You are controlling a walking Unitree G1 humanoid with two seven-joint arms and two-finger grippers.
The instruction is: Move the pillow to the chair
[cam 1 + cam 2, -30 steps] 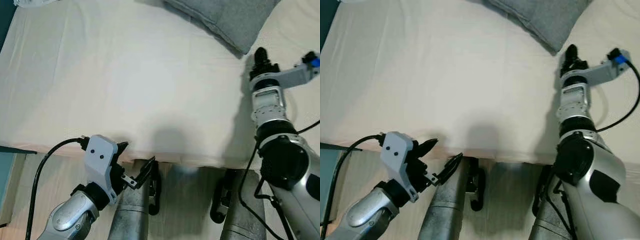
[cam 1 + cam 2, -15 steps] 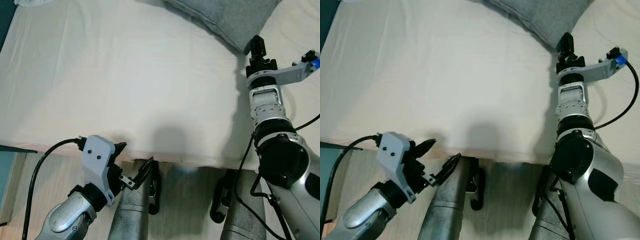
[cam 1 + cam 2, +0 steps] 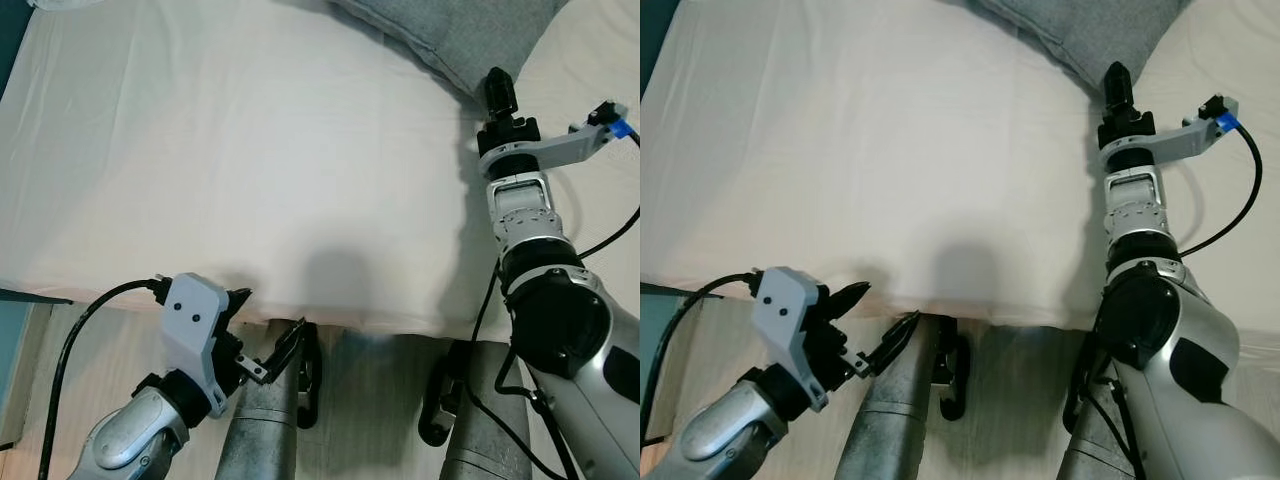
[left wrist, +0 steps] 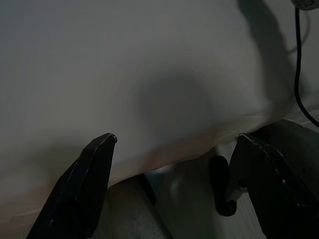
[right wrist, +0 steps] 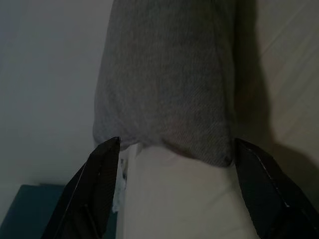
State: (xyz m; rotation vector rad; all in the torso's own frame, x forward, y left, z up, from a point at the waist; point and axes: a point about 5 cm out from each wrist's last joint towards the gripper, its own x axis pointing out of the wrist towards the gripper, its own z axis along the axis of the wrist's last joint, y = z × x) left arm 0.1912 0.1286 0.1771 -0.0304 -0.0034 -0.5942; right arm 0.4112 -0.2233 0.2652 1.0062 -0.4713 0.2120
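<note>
- Near the bed edge, the left gripper (image 3: 262, 330) hangs idle with its fingers apart.
- Farther out, the right gripper (image 5: 169, 149) is spread wide, holding nothing, just before the pillow's near corner.
- At the far side of the bed (image 3: 250, 150), the grey pillow (image 3: 450, 35) looks soft and light; pinching that corner deeply seems best.

A big bed (image 3: 230, 150) is covered by a smooth cream sheet (image 3: 150, 220). A grey pillow (image 3: 450, 35) is laid on the bed at its far side, toward the right. A bit of white cloth (image 3: 60, 4) is seen at the far left corner.
</note>
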